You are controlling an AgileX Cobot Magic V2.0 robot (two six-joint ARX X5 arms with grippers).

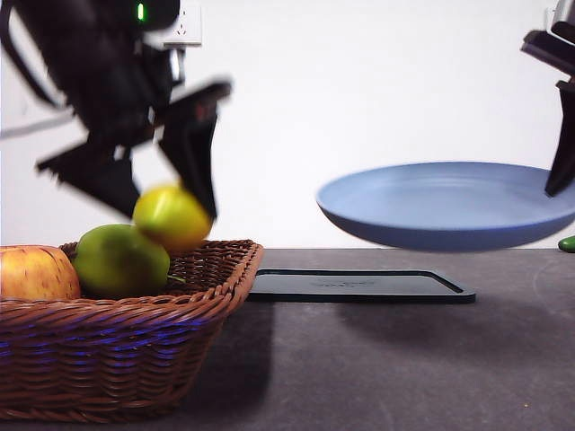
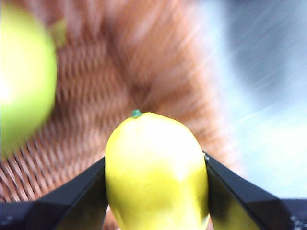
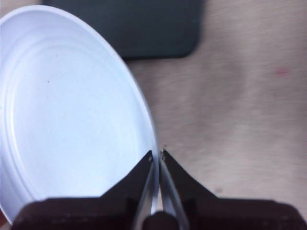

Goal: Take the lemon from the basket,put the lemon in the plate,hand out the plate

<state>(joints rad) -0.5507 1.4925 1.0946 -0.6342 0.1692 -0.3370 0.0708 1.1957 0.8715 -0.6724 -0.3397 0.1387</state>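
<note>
Lemon [image 2: 156,175] clamped in left tool [image 2: 156,191], above basket [image 1: 135,350].

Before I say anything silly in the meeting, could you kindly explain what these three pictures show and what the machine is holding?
This is a robot with two arms at a table, each ending in a two-jawed claw. One picture looks level across the table; the other two come from cameras on the wrists. The left claw grips the lemon, lifted just above the wicker basket, which also holds a green apple and a red-yellow apple. Its wrist view shows the lemon between the jaws. The right claw pinches the rim of the blue plate, holding it in the air above a black tray.
</note>
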